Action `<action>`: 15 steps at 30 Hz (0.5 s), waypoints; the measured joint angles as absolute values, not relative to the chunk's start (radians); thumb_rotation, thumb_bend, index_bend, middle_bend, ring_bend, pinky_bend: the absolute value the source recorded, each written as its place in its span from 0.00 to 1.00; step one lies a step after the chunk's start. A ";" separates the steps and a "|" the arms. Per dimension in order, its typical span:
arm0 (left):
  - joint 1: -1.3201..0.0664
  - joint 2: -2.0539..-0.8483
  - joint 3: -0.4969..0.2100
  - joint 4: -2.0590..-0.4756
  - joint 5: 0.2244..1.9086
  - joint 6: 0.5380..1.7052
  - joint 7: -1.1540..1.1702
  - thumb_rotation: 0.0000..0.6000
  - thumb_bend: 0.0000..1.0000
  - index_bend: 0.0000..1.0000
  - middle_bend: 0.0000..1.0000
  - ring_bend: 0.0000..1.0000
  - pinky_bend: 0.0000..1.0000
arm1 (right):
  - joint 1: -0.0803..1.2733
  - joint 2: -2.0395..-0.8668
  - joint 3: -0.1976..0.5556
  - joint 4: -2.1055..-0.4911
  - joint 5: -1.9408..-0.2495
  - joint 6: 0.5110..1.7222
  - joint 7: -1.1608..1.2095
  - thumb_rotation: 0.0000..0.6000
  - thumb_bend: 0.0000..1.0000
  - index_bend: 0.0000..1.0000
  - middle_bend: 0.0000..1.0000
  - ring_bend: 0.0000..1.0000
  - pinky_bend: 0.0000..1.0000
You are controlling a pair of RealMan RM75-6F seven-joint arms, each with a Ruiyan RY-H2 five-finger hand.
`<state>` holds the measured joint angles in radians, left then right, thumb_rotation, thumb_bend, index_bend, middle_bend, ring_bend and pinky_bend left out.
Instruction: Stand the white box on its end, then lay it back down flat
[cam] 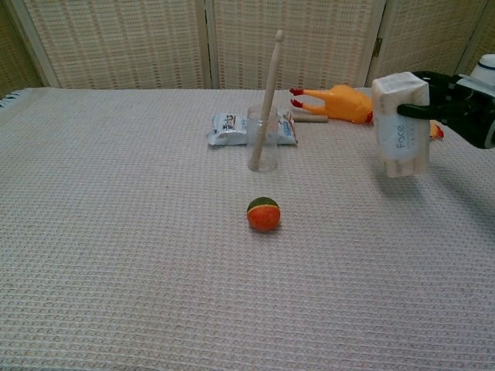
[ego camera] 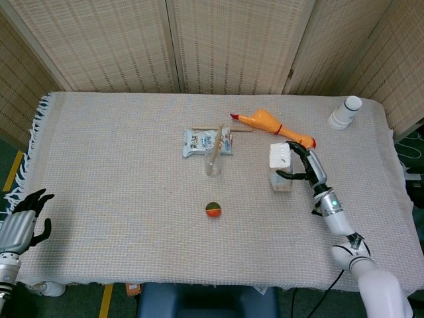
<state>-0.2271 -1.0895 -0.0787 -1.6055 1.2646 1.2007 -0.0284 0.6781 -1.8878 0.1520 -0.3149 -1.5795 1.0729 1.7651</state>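
The white box (ego camera: 279,167) (cam: 401,124) is held upright in the air above the woven cloth at the right of the table. My right hand (ego camera: 307,167) (cam: 458,108) grips it near the top from its right side, thumb across the front face. Far off at the table's front left edge, my left hand (ego camera: 25,222) hangs with its fingers apart and holds nothing; the chest view does not show it.
A clear cup with a wooden stick (ego camera: 212,159) (cam: 263,139), a snack packet (ego camera: 206,141) (cam: 232,128), a rubber chicken (ego camera: 270,126) (cam: 339,103) behind the box, an orange-green ball (ego camera: 213,209) (cam: 264,214), and a white bottle (ego camera: 345,112) at the back right.
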 measured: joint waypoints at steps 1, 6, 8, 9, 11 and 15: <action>-0.228 -1.091 -0.078 -1.603 1.264 1.199 -0.028 1.00 0.62 0.14 0.00 0.00 0.11 | 0.688 -1.900 0.144 -0.300 -1.583 1.067 1.777 1.00 0.35 0.56 0.49 0.25 0.00; -0.229 -1.093 -0.080 -1.595 1.256 1.194 -0.028 1.00 0.62 0.14 0.00 0.00 0.11 | 0.716 -1.932 0.114 -0.255 -1.590 1.036 1.818 1.00 0.35 0.56 0.49 0.25 0.00; -0.229 -1.094 -0.081 -1.592 1.252 1.193 -0.029 1.00 0.62 0.14 0.00 0.00 0.11 | 0.719 -1.938 0.104 -0.245 -1.591 1.024 1.822 1.00 0.35 0.56 0.49 0.25 0.00; -0.229 -1.095 -0.081 -1.591 1.251 1.193 -0.029 1.00 0.62 0.14 0.00 0.00 0.11 | 0.720 -1.942 0.098 -0.238 -1.592 1.016 1.823 1.00 0.35 0.56 0.49 0.25 0.00; -0.230 -1.095 -0.082 -1.590 1.249 1.191 -0.029 1.00 0.62 0.14 0.00 0.00 0.11 | 0.720 -1.948 0.089 -0.231 -1.594 1.006 1.817 1.00 0.35 0.56 0.49 0.24 0.00; -0.231 -1.096 -0.081 -1.589 1.248 1.189 -0.028 1.00 0.61 0.14 0.00 0.00 0.11 | 0.715 -1.955 0.071 -0.218 -1.601 0.993 1.797 1.00 0.35 0.56 0.49 0.24 0.00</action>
<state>-0.2306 -1.0960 -0.0815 -1.5892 1.2485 1.1886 -0.0284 0.7152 -1.9548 0.0706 -0.2181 -1.6006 0.9926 1.7971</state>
